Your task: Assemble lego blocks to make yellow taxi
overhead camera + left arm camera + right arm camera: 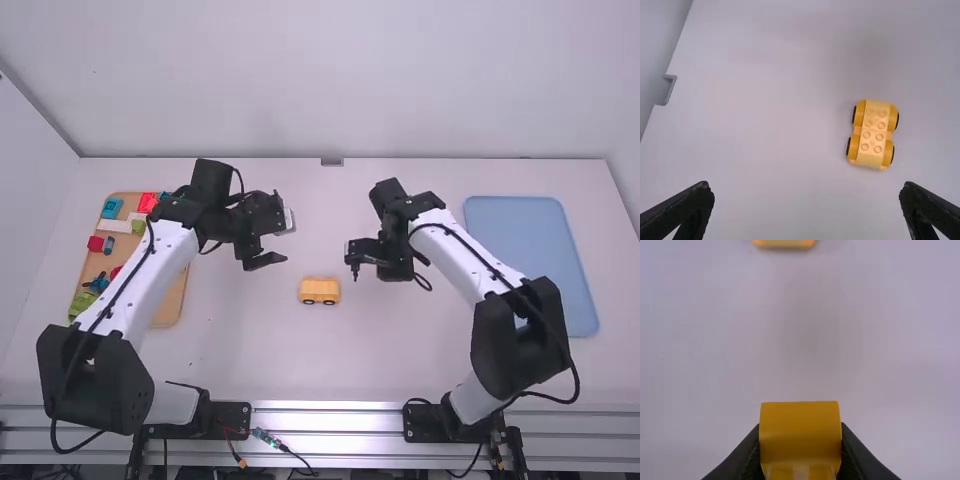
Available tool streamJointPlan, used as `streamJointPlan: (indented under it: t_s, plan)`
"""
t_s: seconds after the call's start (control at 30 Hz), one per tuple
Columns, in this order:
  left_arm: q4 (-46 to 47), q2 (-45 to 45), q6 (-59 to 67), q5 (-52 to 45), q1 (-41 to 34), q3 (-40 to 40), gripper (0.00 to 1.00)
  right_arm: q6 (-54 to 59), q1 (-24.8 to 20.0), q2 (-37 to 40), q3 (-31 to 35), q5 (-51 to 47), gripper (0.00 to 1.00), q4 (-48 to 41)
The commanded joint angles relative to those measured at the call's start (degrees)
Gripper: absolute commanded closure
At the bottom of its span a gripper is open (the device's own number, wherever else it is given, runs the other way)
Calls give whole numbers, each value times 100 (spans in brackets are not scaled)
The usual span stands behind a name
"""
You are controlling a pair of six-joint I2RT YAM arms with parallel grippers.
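Tan wood makes up the tray (172,300) along the left of the high view, its loose blocks, among them a white brick (114,226) and a teal block (112,208), kept together, probably so that the middle can serve for building. The left arm's link crosses above this tray, so lifting a part from it would call for care at the rim. Further right, the left gripper (807,188) holds nothing, its fingers spread wide; that would suit steadying the base. Near the middle of the frame the yellow taxi chassis (320,290) rests upright on its black wheels, studs up in the left wrist view, which leaves its top ready to take a part. Just right of it in the high view, the right gripper (800,432) is closed on an amber-yellow block (800,427), pinched by two opposite sides; its upper face lies free between the fingers, and I judge it is meant for the chassis. The gap between chassis and grippers gives room to come in from either side, though both arriving together could crowd so small a base. At the right edge lies the light-blue tray (530,260), its lower left corner under the right arm's elbow.
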State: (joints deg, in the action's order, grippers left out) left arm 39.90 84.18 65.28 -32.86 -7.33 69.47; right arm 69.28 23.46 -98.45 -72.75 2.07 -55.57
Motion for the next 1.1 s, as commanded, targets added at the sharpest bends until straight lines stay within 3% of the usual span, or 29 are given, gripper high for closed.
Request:
streamJointPlan:
  t_s: [0.0, 0.47, 0.7, 1.07]
  plan:
    - [19, -126, 96, -68, 11, -44, 1, 94, 11, -244, 267, -63, 93, 79]
    - [-193, -126, -291, -79, 37, -44, 1, -2, 61, -469, 1228, 304, 91, 1561]
    - [-174, -126, -291, -111, -9, -44, 1, -87, 162, -725, 1119, 345, 90, 1567]
    - [-123, -126, -291, -70, -11, -44, 1, -350, 479, -1269, 721, 109, 99, 1377]
